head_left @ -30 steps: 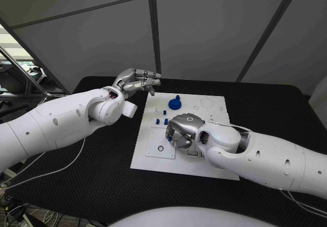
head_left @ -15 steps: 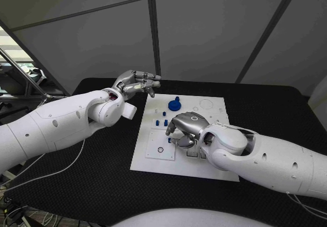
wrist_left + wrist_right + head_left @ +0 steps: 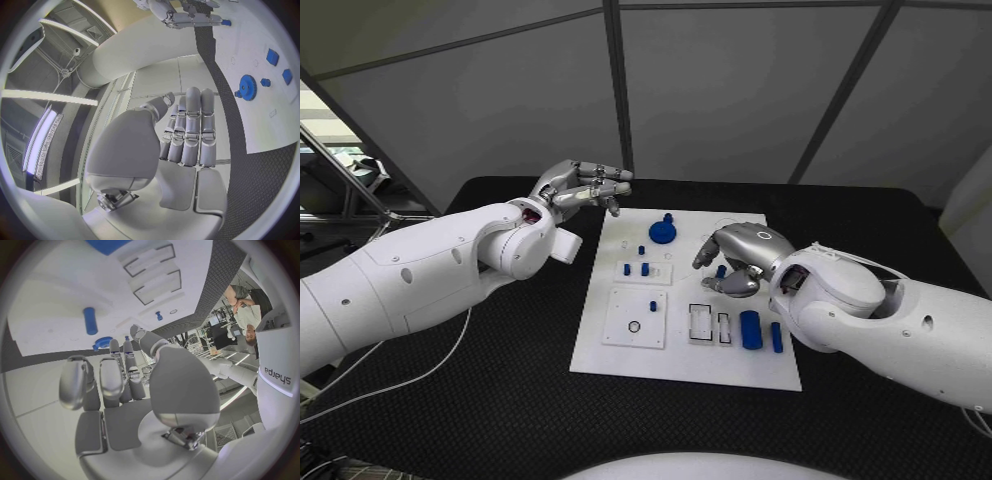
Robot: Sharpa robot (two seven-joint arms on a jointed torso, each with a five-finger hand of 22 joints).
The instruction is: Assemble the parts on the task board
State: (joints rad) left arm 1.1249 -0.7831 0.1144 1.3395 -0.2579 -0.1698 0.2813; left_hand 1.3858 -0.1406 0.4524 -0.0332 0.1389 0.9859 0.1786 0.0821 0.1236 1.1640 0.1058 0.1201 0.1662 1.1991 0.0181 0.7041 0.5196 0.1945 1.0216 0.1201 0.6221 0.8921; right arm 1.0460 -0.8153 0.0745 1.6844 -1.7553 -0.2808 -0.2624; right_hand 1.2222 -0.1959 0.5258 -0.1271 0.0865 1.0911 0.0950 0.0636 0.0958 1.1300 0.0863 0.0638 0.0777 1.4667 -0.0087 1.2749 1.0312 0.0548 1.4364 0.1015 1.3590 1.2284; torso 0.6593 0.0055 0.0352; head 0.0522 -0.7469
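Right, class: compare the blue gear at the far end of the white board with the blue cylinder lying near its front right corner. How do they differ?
The blue gear is round, flat and toothed; the blue cylinder is long, smooth and rod-like. The gear sits at the far end of the task board, near the left hand; the cylinder lies flat near the front edge, nearer the right hand. Both are blue and rest unheld on the board.

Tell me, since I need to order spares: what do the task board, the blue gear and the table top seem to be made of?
The task board looks like rigid matte white plastic or painted sheet: flat, with an even sheen. The blue gear looks like moulded or printed plastic, with a uniform saturated colour and no metallic glint. The table top seems covered in black woven or mesh mat, its fine grid texture visible in the left wrist view.
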